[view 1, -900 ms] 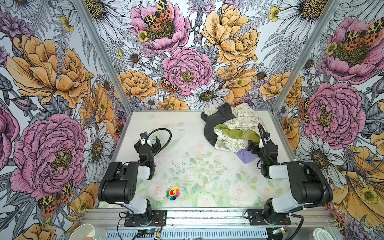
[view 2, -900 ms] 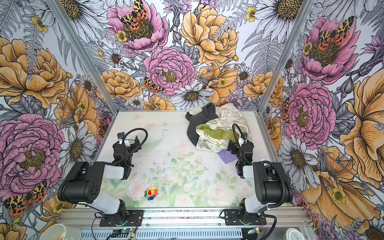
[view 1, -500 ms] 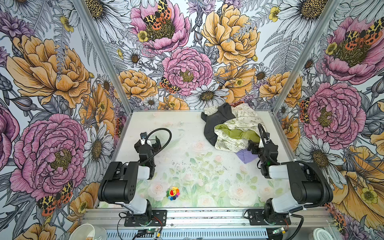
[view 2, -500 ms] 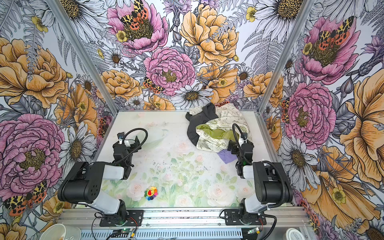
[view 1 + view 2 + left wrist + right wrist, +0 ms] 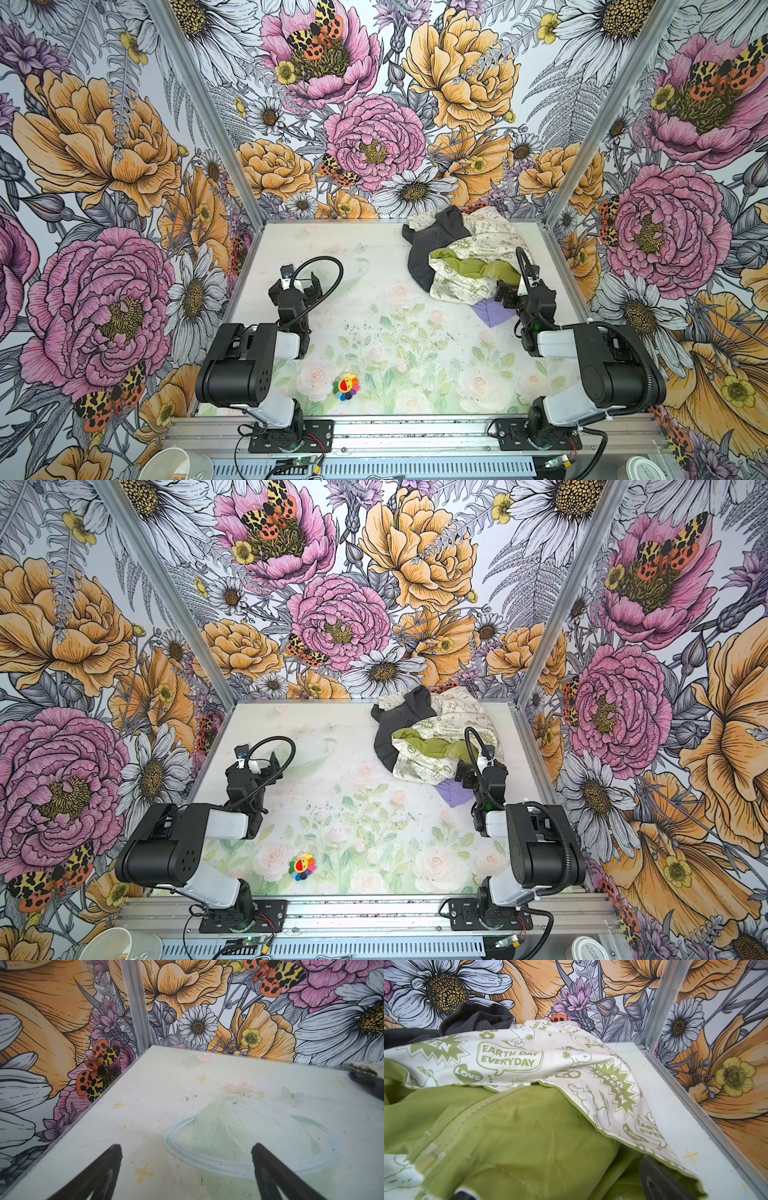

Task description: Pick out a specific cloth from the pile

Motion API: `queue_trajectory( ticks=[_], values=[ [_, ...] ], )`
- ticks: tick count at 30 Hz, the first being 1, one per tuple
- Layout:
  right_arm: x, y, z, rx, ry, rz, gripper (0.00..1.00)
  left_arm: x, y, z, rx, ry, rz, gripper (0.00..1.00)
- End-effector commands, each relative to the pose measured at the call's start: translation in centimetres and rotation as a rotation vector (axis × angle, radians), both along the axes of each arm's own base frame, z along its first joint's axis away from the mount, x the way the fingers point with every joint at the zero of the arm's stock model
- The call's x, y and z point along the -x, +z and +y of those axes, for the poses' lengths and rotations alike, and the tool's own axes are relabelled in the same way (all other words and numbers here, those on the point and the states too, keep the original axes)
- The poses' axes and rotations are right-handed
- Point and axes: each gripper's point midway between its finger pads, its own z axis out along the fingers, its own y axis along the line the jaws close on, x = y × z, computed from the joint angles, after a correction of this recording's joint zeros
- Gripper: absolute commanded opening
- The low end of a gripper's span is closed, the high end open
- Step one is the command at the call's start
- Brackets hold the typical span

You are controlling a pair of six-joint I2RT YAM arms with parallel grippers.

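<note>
Seeing the pile (image 5: 432,733) with a dark charcoal garment (image 5: 388,742) on its left side and a cream cloth with green print (image 5: 451,725) draped across. Can spot the lavender cloth (image 5: 455,793) poking out from under its near edge. Also seeing the right gripper (image 5: 478,773) parked right at that edge, jaws apart, and the left gripper (image 5: 257,766) well off to the pile's left, spread wide too. Noticing a little rainbow flower toy (image 5: 302,866) well in front of the pile, off to its left.

Bright, even, diffuse light; shadows faint. Top views sharp. Wrist views wide-angle, edges bowed, foreground soft.

Pile: charcoal-grey garment (image 5: 428,245); cream cloth (image 5: 482,243) with green printed badges, olive-green lining; plain lavender cloth (image 5: 492,312). Rainbow-petalled flower toy (image 5: 346,386).
</note>
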Motion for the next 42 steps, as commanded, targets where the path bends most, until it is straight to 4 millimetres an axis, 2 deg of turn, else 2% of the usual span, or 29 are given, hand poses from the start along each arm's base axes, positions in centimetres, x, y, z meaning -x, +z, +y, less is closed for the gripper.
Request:
queue_trajectory(
  ticks=[1, 5, 10, 17, 20, 24, 28, 33, 38, 42],
  values=[
    [-0.7, 1.0, -0.2, 0.012, -0.01, -0.028, 1.0, -0.1, 0.5, -0.1, 0.004, 0.001, -0.019, 0.99],
    [-0.7, 1.3, -0.3, 0.009, -0.018, -0.034, 1.0, -0.1, 0.5, -0.1, 0.003, 0.001, -0.019, 0.99],
    [0.2, 3.4, -0.8, 0.014, -0.051, -0.057, 0.99, 0.7, 1.7, -0.5, -0.019, 0.007, -0.043, 0.99],
    [2.6, 7.9, -1.8, -0.064, -0.144, -0.072, 1.0, 3.5, 6.9, -1.5, -0.046, 0.034, -0.079, 0.99],
    [3.5, 9.6, -2.1, -0.149, -0.193, -0.051, 1.0, 5.1, 9.8, -2.9, -0.025, 0.007, -0.111, 0.99],
    [5.1, 10.9, -1.9, -0.236, -0.214, -0.017, 1.0, 7.5, 13.1, -5.2, 0.006, -0.065, -0.148, 0.99],
    [6.9, 10.6, -1.6, -0.284, -0.22, 0.032, 1.0, 9.5, 14.9, -7.6, 0.065, -0.178, -0.153, 0.99],
    [8.7, 8.3, -2.1, -0.31, -0.273, 0.102, 0.99, 11.5, 15.7, -10.6, 0.235, -0.306, -0.156, 0.99],
    [8.8, 6.2, -1.5, -0.361, -0.251, 0.171, 1.0, 12.6, 14.9, -14.7, 0.314, -0.458, -0.079, 0.99],
    [8.5, 4.4, -1.0, -0.418, -0.256, 0.234, 0.92, 13.7, 13.9, -17.4, 0.263, -0.563, 0.034, 0.99]
  ],
)
